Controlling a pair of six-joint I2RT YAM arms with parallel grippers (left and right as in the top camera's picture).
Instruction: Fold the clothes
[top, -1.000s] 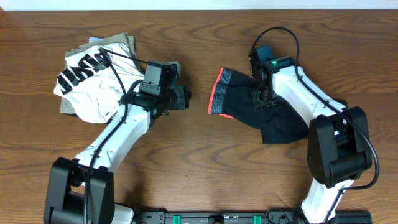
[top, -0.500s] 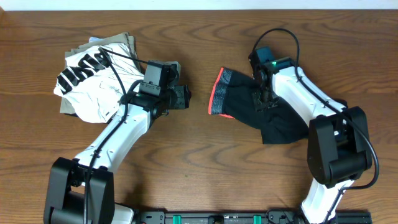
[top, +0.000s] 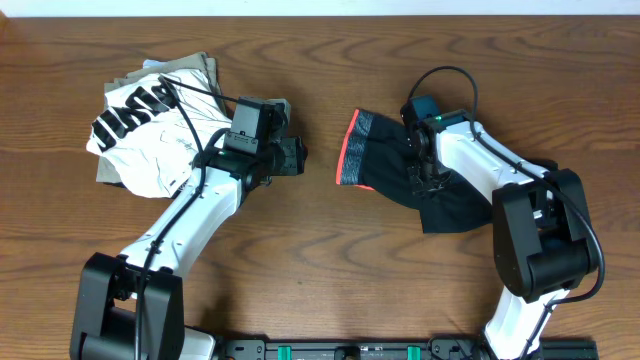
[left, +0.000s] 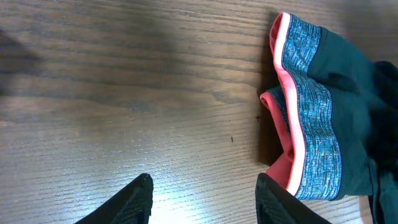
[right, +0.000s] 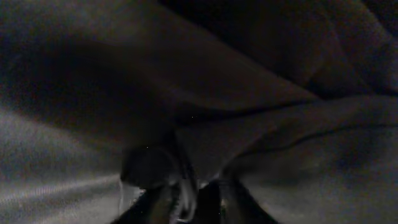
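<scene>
One leggings pair (top: 380, 165), one white shirt (top: 140, 140)

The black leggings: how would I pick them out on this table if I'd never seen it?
Look at the right half of the wooden table. The black leggings lie crumpled there, well apart from the other clothes on the left. Unlike the white lettered shirt and the khaki garment, they are dark, with a grey waistband edged in coral-red.

Wooden table (top: 330, 240) bears leggings (top: 385, 160), khaki garment (top: 195, 68).
</scene>
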